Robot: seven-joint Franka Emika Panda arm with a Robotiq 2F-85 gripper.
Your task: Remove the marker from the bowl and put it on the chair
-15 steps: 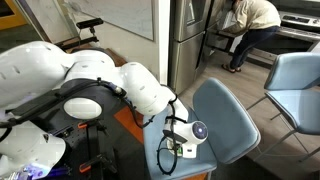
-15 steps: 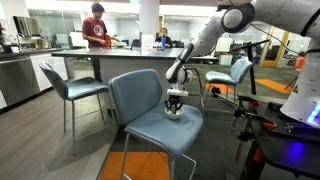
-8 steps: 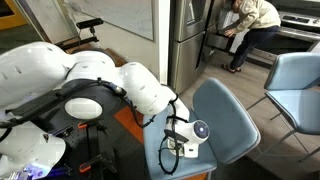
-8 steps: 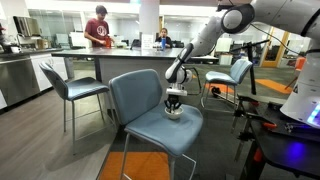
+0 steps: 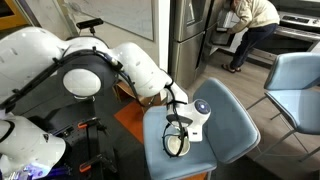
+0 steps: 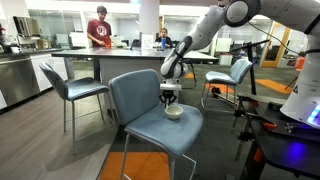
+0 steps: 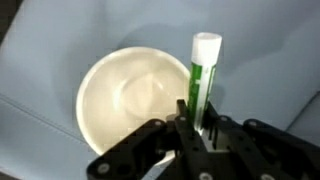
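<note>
Roughly halfway, by my reading: the pincer (image 7: 200, 128) is clamped on the marker (image 7: 203, 75), which appears lifted over the right rim of the bowl (image 7: 125, 100). The bowl's hollow shows empty in the wrist view. Laying the marker on the chair (image 7: 50, 30) beside the bowl is what is left. The marker is a slim green stick with a white cap. The bowl is round, shallow, smooth and cream. The chair's seat is padded blue-grey, matte, with rounded corners.
</note>
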